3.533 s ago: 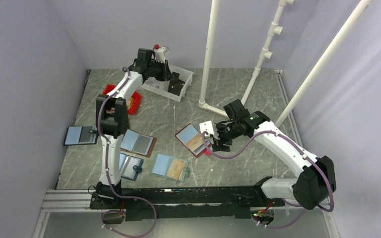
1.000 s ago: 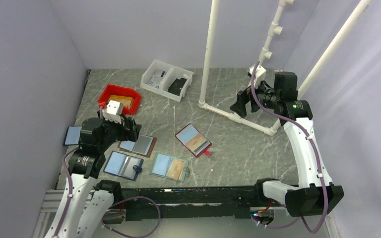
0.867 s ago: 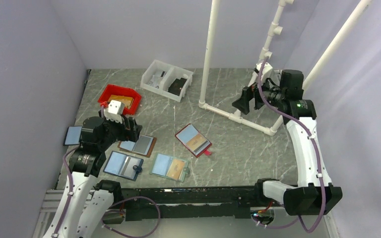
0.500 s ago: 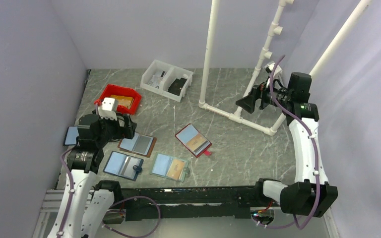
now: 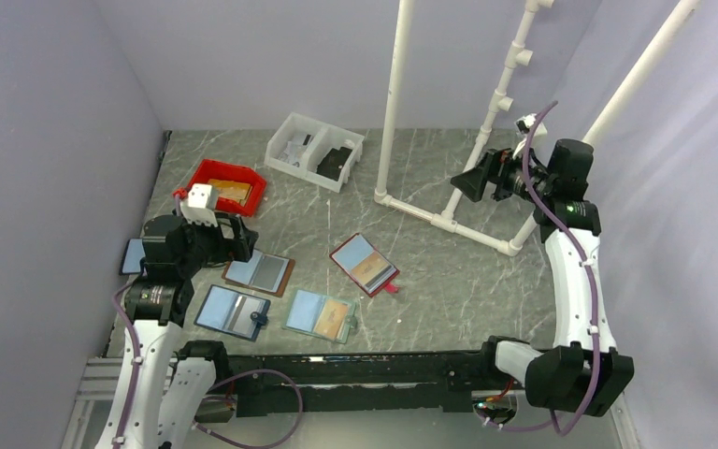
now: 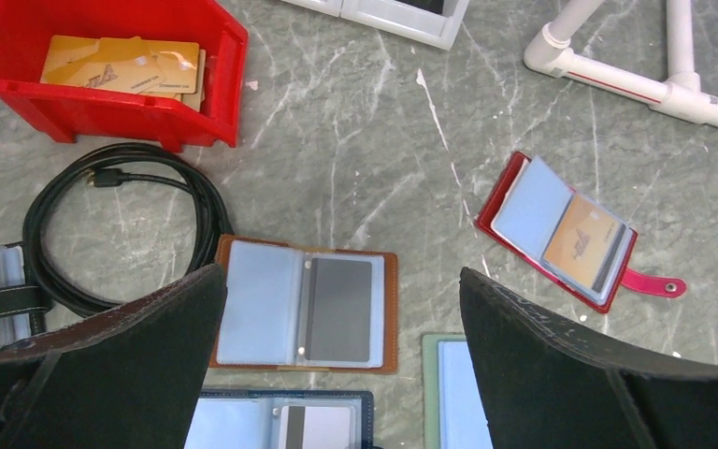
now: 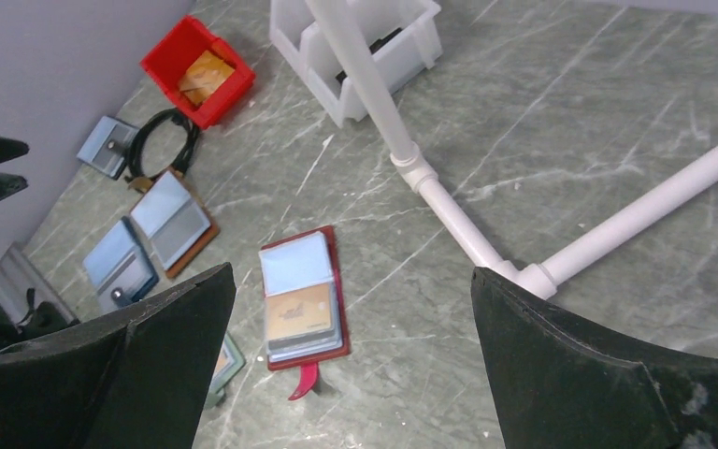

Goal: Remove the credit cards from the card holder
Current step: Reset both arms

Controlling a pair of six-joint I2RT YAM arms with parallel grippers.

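Black fingers point(image 6: 103, 355) of the left gripper point(image 6: 341, 281) stand spread wide with nothing between them. The right gripper point(image 7: 352, 276) is just as wide and just as empty.

In the left wrist view the holder point(image 6: 556, 232) lies open and flat at centre right of the frame, apart from both grippers, with its pink tab point(image 6: 650, 283) pointing towards the right edge. An orange card point(image 6: 584, 243) sits in the half nearer the tab and only a bare pale blue sleeve point(image 6: 531, 196) in the other half. In the top view the holder is mid-frame, the left gripper at left centre and the right gripper high at upper right, beside the white pipe point(image 5: 472, 234).

The step in hand looks like the drawing back of both arms. One gripper should probably pin the red cover near the tab while the other pinches a card's free edge. Which edge is free I cannot tell from here. Come in low and draw the card along its sleeve rather than upward, or the whole holder may lift. The right arm has to clear the pipe on the way down. The brown holder point(image 6: 304, 313) at lower centre is not the target.
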